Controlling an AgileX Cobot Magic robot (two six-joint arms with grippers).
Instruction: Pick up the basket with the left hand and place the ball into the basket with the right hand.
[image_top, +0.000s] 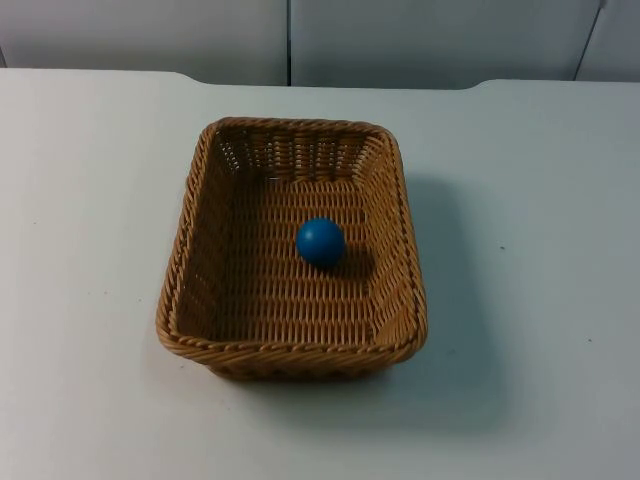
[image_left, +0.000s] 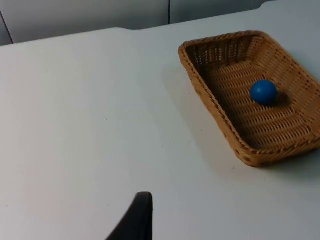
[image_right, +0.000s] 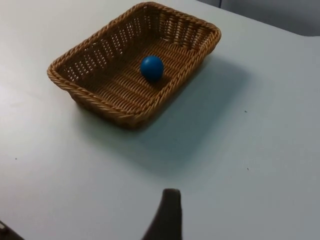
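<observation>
Already the ball (image_top: 320, 241) lies in the basket (image_top: 190, 250) on the table (image_top: 80, 200), so both my hands wait apart, their grip beyond telling, nothing left but to withdraw.

White table top (image_top: 90, 200), grey partition wall (image_top: 150, 35) behind it, perhaps panelled, even light

basket (image_top: 190, 300): tan woven wicker | ball (image_top: 320, 241): blue | table (image_top: 80, 200): white
</observation>
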